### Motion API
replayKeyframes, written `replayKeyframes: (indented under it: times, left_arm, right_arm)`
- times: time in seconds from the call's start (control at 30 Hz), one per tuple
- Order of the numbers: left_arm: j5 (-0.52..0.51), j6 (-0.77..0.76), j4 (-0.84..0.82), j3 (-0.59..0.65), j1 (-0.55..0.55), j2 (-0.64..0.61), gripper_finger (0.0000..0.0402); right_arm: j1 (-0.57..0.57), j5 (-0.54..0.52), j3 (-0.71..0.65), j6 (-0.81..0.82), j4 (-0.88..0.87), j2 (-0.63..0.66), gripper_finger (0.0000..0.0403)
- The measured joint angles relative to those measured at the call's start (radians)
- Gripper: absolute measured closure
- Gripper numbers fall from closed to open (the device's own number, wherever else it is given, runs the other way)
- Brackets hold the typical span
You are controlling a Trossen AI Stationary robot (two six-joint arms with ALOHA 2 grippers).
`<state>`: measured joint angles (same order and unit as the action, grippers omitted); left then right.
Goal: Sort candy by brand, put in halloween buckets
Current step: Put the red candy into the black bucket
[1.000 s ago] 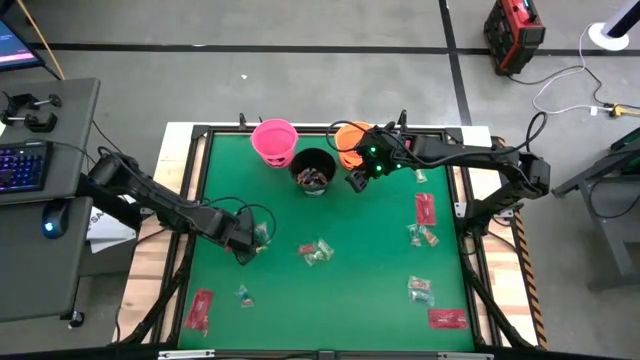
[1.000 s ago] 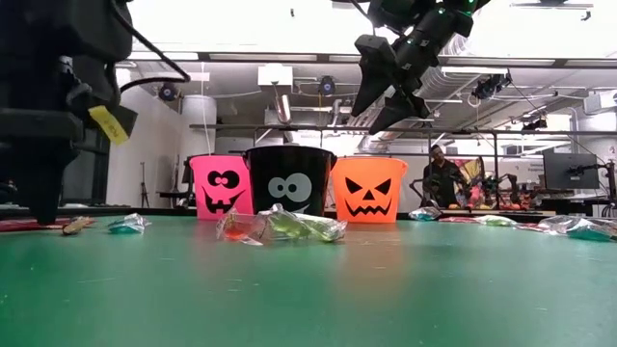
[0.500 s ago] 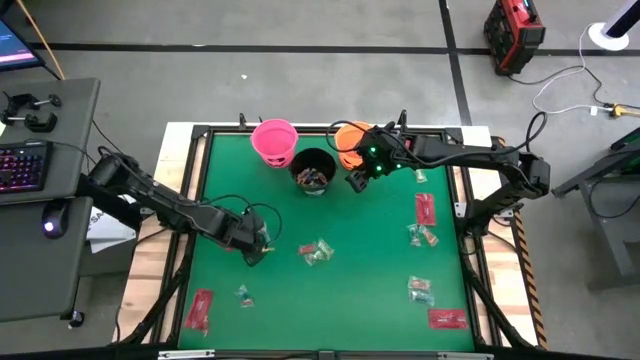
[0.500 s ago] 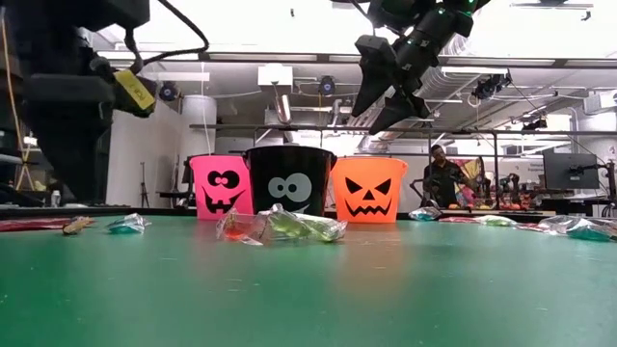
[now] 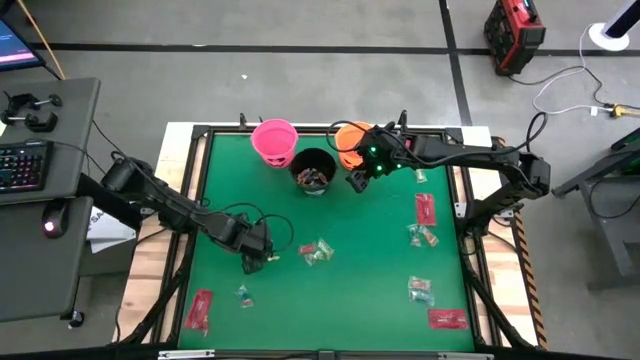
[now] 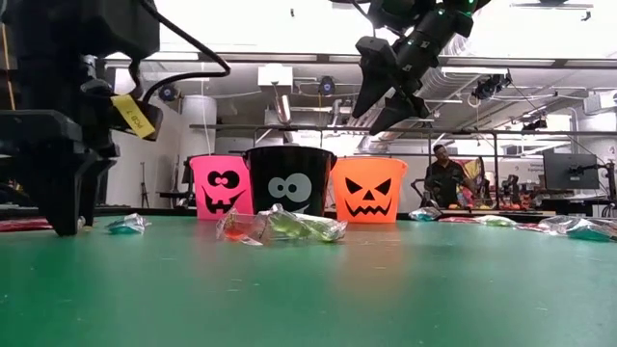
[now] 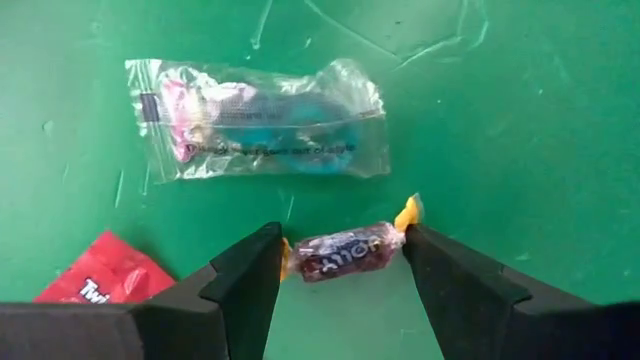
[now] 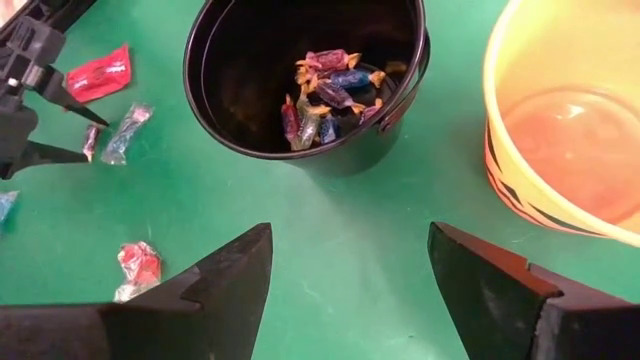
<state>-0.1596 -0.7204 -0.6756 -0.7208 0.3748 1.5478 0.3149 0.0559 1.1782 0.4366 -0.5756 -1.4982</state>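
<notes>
Candy is scattered over the green worktop point(image 5: 340, 310): one small dark-wrapped piece with yellow twisted ends point(image 7: 345, 250) lies flat on the mat between the open fingers of the left hand point(image 7: 340, 275), not gripped, fingers either side of it with tips down near the mat. Just past it is a clear crinkly packet with pink and blue contents point(image 7: 262, 120), and a red packet point(image 7: 105, 280) sits at the side of the left finger. From above, left hand point(image 5: 257, 255) is in the left half of the worktop, roughly mid-depth, with a small clear/green cluster point(image 5: 317, 252) near it toward centre. More sweets: red packet point(image 5: 199, 309) near the front-left corner, small teal piece point(image 5: 243, 294) beside it, red packet point(image 5: 425, 208) and clear/green pieces point(image 5: 421, 236) along the right edge, another clear/green piece point(image 5: 419, 290) and red packet point(image 5: 447, 319) toward the front-right corner. Three buckets stand at the back edge: pink point(image 5: 274, 141), black point(image 5: 313, 170) just in front and between, orange point(image 5: 352, 143) partly under the right arm. Black bucket already holds several small twisted pieces point(image 8: 330, 95); the orange one point(image 8: 560, 120) shows nothing inside in the visible part. Right hand point(image 5: 358, 178) hangs above the worktop just beside black and orange buckets, fingers spread wide, holding nothing. Person point(image 6: 443, 176) visible in the room behind the worktop.
</notes>
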Motion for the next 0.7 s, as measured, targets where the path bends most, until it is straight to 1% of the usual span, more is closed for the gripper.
replayKeyframes:
  times: [0.13, 0.2, 0.27, 0.33, 0.37, 0.43, 0.53, 0.7]
  left_arm:
    - [-0.003, 0.026, 0.022, 0.001, 0.0, 0.008, 0.0194]
    - [0.0, 0.062, 0.023, 0.001, 0.0, 0.006, 0.0212]
    - [0.012, 0.1, 0.025, 0.001, 0.0, 0.006, 0.0255]
    - [0.016, 0.136, 0.024, 0.001, 0.0, 0.004, 0.0316]
    - [0.018, 0.154, 0.022, 0.0, -0.001, 0.002, 0.0332]
    - [0.019, 0.188, 0.024, 0.003, -0.001, -0.014, 0.0332]
    - [0.002, 0.241, 0.014, 0.008, -0.001, -0.078, 0.0332]
    - [-0.004, 0.335, 0.011, 0.006, -0.016, -0.263, 0.0341]
  right_arm:
    - [0.0, 0.0, 0.0, 0.0, -0.001, 0.0, 0.0144]
    - [0.0, 0.0, 0.0, 0.0, -0.001, 0.0, 0.0144]
    - [0.0, 0.0, 0.0, 0.0, -0.001, 0.0, 0.0144]
    - [0.0, 0.0, 0.0, 0.0, -0.003, 0.0, 0.0144]
    - [0.0, 0.0, 0.0, 0.0, -0.003, 0.0, 0.0144]
    - [0.0, -0.001, 0.0, 0.0, -0.003, 0.0, 0.0144]
    - [0.0, -0.001, 0.0, 0.001, -0.003, 0.0, 0.0144]
    - [0.0, -0.018, 0.0, 0.008, -0.002, 0.0, 0.0144]
